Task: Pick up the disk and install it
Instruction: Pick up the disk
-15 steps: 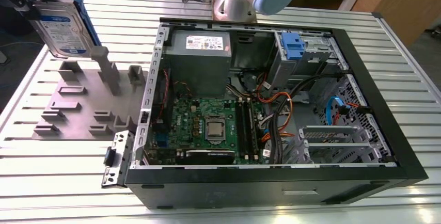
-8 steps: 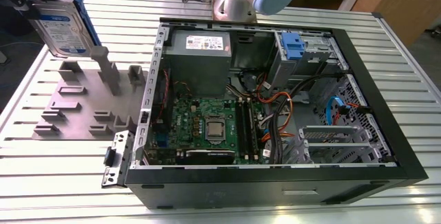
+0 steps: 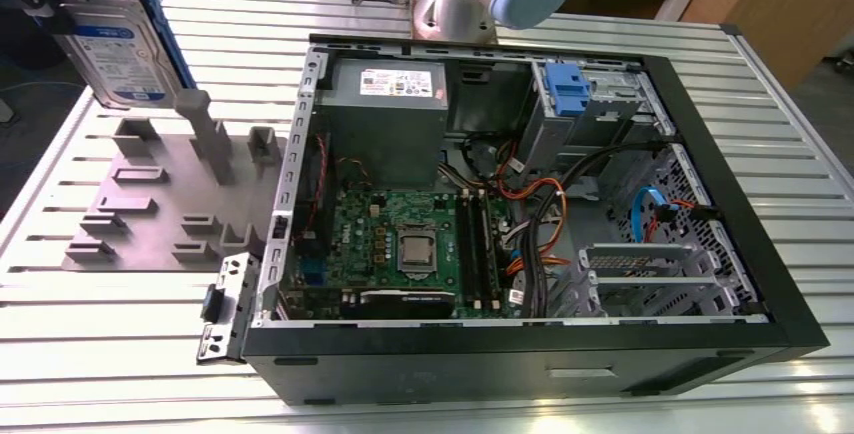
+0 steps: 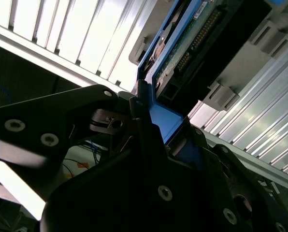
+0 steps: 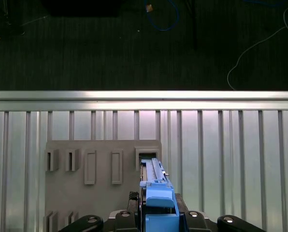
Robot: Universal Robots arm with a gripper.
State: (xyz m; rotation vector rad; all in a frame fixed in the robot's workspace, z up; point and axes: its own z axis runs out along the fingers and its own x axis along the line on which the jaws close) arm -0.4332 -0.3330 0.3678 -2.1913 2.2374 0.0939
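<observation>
Gripper (image 5: 159,216) jaws were clamped on the disk (image 3: 118,49), upright above grey holder (image 3: 147,204) nr table (image 3: 120,354) corner — narrow carrier-edge grip, could've slipped.

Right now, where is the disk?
In the exterior view's upper left, the disk is upright in the gripper, at the grey holder, beside the open computer.

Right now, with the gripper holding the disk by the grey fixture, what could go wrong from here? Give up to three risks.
1. The gripper clamps the disk only at its blue carrier end, so the long body could tilt or slip.
2. Its lower end sits close to the posts of the grey fixture and might catch on them.
3. Loose cables inside the open case could snag it.
</observation>
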